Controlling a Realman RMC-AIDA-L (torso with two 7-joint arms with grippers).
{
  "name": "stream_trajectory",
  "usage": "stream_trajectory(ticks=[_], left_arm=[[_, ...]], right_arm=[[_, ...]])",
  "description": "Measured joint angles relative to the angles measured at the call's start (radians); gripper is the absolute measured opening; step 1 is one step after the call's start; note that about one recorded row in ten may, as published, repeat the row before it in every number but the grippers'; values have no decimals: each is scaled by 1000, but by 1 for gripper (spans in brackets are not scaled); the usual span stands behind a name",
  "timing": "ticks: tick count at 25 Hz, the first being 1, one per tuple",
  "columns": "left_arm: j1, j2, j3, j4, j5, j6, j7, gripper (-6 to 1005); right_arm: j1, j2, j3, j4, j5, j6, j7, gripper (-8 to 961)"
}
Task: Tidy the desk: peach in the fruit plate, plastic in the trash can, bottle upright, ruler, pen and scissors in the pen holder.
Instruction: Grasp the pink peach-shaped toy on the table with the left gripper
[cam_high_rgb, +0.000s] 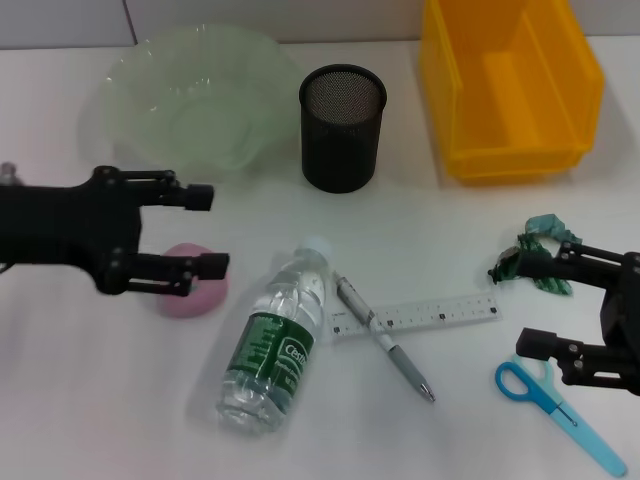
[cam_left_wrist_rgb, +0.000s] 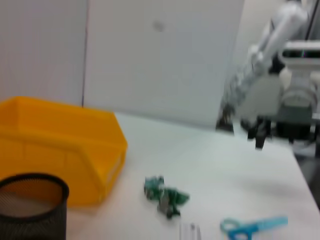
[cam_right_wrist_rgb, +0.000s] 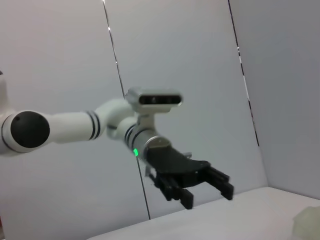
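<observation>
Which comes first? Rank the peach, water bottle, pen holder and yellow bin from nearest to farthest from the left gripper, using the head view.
From the left gripper:
1. Peach, just under its fingers.
2. Water bottle, lying on the table towards the robot's right.
3. Pen holder, farther back.
4. Yellow bin, at the far right corner.

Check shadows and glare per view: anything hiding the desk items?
Head view: even light, faint soft shadows beside the bottle and pen holder, nothing hidden. Left wrist view: plastic scrap and scissors evenly lit. Right wrist view: left gripper dark against a plain lit wall, no glare.
</observation>
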Motion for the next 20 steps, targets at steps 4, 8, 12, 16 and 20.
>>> stream_trajectory(ticks=[4, 8, 12, 16, 20], left_arm=[[-52, -4, 88, 111, 106, -63, -114, 747], [-79, -5, 170, 144, 202, -153, -173, 742], [-95, -6, 216, 89, 309, -253, -190, 736], [-104, -6, 223, 10, 357, -341, -190, 731], [-106, -6, 224, -22, 374, -367, -191, 726]], right_arm=[[-3, 0, 0, 0, 0, 1, -1, 756], [-6, 0, 0, 0, 1, 6, -1, 755], [-11, 1, 0, 0, 1, 9, -1, 755], [-11, 2, 0, 0, 0, 9, -1, 755], [-11, 2, 0, 0, 0, 8, 3, 754]])
